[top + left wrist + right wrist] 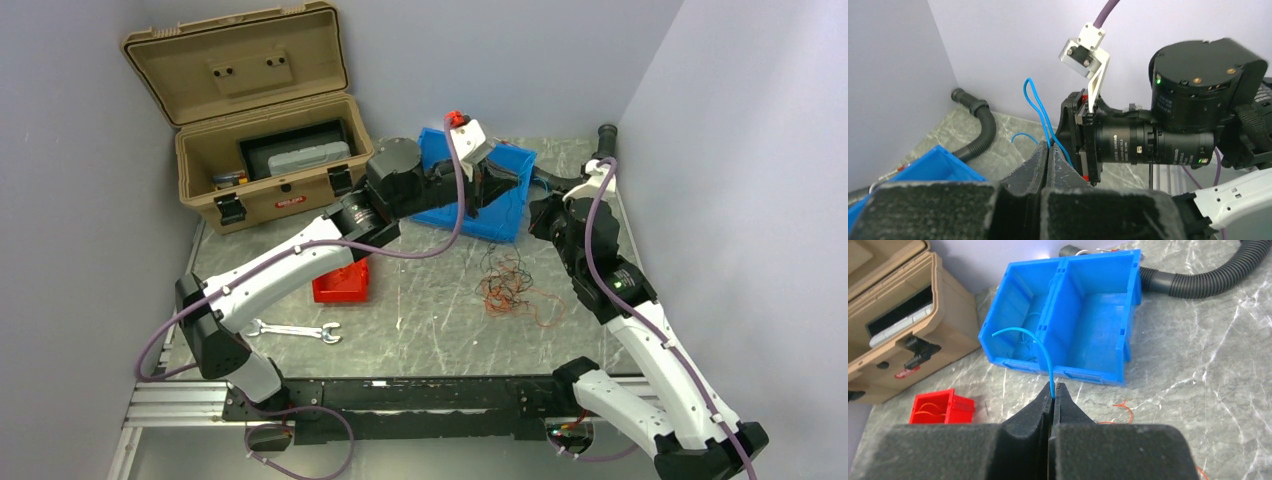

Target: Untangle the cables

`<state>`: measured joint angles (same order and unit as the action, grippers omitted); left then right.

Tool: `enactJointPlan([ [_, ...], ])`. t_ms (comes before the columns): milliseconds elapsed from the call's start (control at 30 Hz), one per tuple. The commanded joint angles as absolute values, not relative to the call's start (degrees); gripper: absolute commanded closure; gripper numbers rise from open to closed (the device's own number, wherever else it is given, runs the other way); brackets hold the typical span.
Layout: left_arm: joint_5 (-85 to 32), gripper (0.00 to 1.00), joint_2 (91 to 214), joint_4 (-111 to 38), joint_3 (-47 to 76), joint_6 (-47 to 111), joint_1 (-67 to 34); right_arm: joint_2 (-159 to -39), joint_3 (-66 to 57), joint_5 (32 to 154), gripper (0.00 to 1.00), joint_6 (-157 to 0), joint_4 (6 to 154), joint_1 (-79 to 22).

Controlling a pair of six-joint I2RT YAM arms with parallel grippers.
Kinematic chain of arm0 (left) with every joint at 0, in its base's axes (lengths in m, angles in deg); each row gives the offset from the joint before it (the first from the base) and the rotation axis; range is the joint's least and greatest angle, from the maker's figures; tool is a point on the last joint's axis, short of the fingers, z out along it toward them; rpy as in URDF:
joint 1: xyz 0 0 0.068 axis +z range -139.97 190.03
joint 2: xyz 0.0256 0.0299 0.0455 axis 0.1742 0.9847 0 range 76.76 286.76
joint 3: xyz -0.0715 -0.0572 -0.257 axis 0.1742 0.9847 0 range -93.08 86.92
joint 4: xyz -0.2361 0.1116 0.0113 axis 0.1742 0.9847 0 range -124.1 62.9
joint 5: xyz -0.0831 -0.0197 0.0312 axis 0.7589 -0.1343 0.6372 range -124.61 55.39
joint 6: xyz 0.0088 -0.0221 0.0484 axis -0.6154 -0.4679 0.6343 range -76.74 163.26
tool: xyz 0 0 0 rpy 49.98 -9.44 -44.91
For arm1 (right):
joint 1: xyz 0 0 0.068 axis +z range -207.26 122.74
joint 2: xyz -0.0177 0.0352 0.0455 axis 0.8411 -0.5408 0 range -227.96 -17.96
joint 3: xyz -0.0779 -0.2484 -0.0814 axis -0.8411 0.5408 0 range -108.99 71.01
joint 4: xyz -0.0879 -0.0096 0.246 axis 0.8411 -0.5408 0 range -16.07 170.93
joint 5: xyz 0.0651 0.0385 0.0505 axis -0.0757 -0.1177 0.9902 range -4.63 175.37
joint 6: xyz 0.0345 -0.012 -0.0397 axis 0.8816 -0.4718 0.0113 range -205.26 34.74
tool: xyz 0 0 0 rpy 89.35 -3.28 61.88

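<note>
A tangle of thin orange-red and black cables (512, 290) lies on the table right of centre. My left gripper (1048, 148) is shut on a thin blue wire (1031, 97) that loops up from its tips; in the top view it hangs over the blue bin (505, 215). My right gripper (1053, 386) is shut on a blue wire (1044, 347) that arcs up and left toward the blue bin (1128, 315). The two grippers are close together at the back. One loose orange wire (1126, 409) lies on the table by my right gripper.
An open tan toolbox (265, 150) stands at the back left. A small red bin (340, 287) and a wrench (295, 330) lie at the left. A ribbed black hose (1208, 279) runs along the back wall. The right arm's wrist (1198, 115) is beside my left gripper.
</note>
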<state>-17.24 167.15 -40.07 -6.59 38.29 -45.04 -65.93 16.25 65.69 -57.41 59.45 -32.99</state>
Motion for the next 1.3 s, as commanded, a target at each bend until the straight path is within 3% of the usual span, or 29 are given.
enactJointPlan([
  [0,-16.65,1.00,166.29,-31.01,-9.39,39.02,-43.75,-66.03,15.64,73.19,1.00,-61.72,61.98,-33.27],
  [233,-16.92,1.00,164.70,-27.26,-8.52,37.04,-40.53,-63.77,18.62,86.66,0.97,-66.07,66.61,-33.28],
  [267,-16.93,1.00,164.36,-27.24,-7.69,36.68,-40.24,-63.80,18.92,88.73,0.93,-66.30,66.83,-33.29],
  [333,-17.15,1.00,163.39,-27.21,-5.78,36.15,-39.76,-64.55,19.42,91.53,0.57,-66.41,66.63,-33.27],
  [400,-17.33,1.00,162.43,-27.06,-4.76,36.05,-39.44,-65.74,19.74,92.20,0.39,-66.56,65.27,-33.27],
  [700,-20.15,1.00,159.92,-23.13,-5.16,36.79,-38.29,-64.24,30.39,98.54,0.28,-67.74,72.88,-33.35],
  [800,-19.98,1.00,159.44,-22.60,-5.28,37.22,-38.11,-64.11,33.52,98.99,0.30,-67.86,75.95,-33.36],
  [867,-20.09,1.00,159.09,-22.60,-5.27,37.41,-38.07,-64.87,34.42,98.93,0.36,-67.82,77.17,-33.31],
  [967,-20.38,1.00,158.77,-22.13,-5.56,37.83,-38.12,-66.93,34.33,100.13,0.60,-67.72,78.18,-33.40],
  [1067,-22.59,1.00,158.80,-20.35,-6.52,38.90,-37.92,-68.33,33.76,98.05,1.00,-66.63,77.21,-33.36],
  [1267,-32.72,1.00,157.93,-14.06,-9.88,37.90,-33.70,-69.70,33.99,82.39,1.00,-59.49,67.95,-33.80],
])
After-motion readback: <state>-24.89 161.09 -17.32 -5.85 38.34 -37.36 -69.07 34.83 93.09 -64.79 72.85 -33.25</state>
